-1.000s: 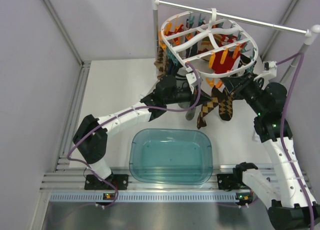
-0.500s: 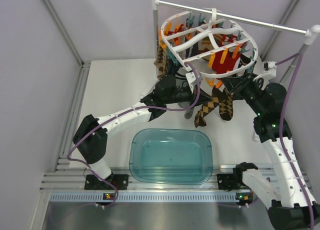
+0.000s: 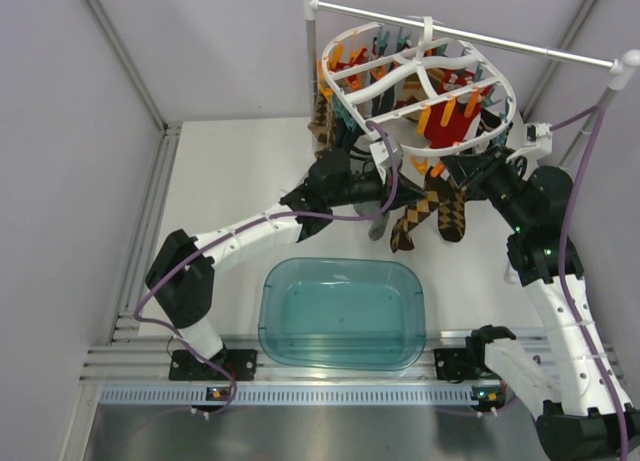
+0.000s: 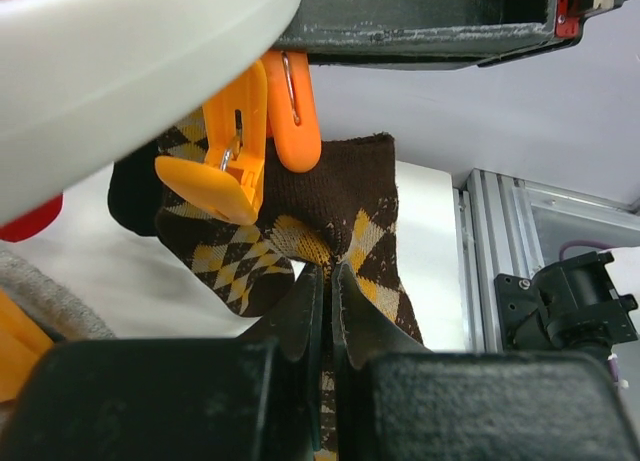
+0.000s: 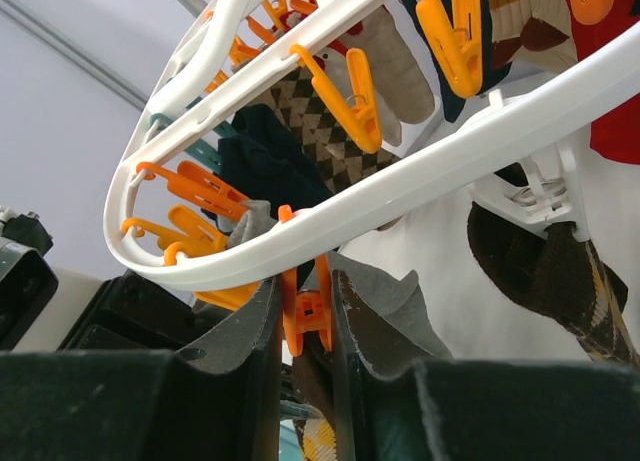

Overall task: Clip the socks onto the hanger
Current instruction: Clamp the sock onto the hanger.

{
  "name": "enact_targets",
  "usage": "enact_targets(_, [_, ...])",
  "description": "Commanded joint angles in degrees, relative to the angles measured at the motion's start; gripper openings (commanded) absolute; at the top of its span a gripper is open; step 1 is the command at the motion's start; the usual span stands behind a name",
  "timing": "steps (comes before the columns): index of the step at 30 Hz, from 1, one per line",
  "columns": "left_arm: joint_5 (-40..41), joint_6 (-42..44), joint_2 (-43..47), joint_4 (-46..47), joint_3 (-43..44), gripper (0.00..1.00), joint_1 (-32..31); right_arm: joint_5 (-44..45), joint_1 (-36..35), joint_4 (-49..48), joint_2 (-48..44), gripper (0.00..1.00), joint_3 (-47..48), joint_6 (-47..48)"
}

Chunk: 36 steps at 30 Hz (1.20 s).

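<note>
- The left arm is extended from its base at the near edge diagonally toward the far right corner of the bench (image 3: 230,171). Its elbow is bent near the left edge and its wrist is held level beneath the hanger (image 3: 508,93).
- The left gripper (image 4: 327,276) is clenched, and its fingertips are pinched together on one of the socks (image 4: 345,196). Brown knit is seen in the narrow gap between the fingers.
- The right arm is raised steeply from the near right corner. Its forearm is folded back over the right edge and its wrist is turned inward under the hanger's near rim.
- The right gripper (image 5: 305,281) is closed around an orange clip (image 5: 306,316) hanging from the white ring. One finger is set against each side of the clip.
- The socks are found hanging below the near right part of the hanger, above the far right area of the bench, with the toes pointing down.
- The hanger is suspended by its hook from a silver rod (image 3: 480,38) along the far edge.
- A teal tub (image 3: 342,353) is noted at the near edge, between the two arm bases.
</note>
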<state>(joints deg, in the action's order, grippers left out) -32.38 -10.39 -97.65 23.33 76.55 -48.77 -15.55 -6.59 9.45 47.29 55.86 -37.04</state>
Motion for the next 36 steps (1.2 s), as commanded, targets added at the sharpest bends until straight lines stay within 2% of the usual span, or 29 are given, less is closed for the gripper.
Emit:
enact_targets(1, [-0.75,-0.33,1.85,4.27,3.42,0.00,0.35,-0.62,0.26,-0.84,-0.27,0.00,0.13,0.65])
enact_targets(15, [-0.49,0.72,-0.17,2.34,7.29,0.00,0.35,-1.85,0.26,-0.31,-0.09,0.00,0.75,0.39])
enact_targets(18, [-0.32,1.08,-0.61,1.63,7.65,0.00,0.26,-2.20,0.26,-0.05,-0.18,0.15,0.92,-0.05])
enact_targets(19, [-0.40,1.16,-0.70,1.45,7.73,0.00,0.35,-2.29,0.26,-0.14,-0.18,0.23,1.01,-0.14])
enact_targets(22, [0.12,1.52,-1.05,0.58,8.08,0.00,0.26,-2.90,0.26,0.47,-0.09,0.36,1.45,-0.32])
enact_targets(27, [0.92,1.95,-1.49,-0.92,9.14,0.00,0.17,-3.43,0.26,1.18,0.09,0.43,1.98,-0.49])
enact_targets(31, [1.18,2.66,-1.32,-3.29,9.67,0.17,0.17,-3.17,0.26,1.97,0.00,0.53,2.59,-0.23])
enact_targets(32, [1.35,2.83,-1.14,-3.82,9.75,0.30,0.17,-2.91,0.26,2.41,0.26,0.55,2.94,0.21])
enact_targets(33, [1.44,2.75,-0.80,-5.30,9.75,0.38,0.17,-2.64,0.26,2.85,0.09,0.56,3.20,0.30])
enact_targets(35, [1.88,2.48,-0.18,-7.85,9.23,0.52,0.26,-1.68,0.35,4.25,-0.26,0.63,4.00,0.91])
enact_targets(36, [1.88,2.40,0.35,-8.47,8.88,0.55,0.17,-1.41,0.35,4.69,-0.53,0.64,4.17,1.26])
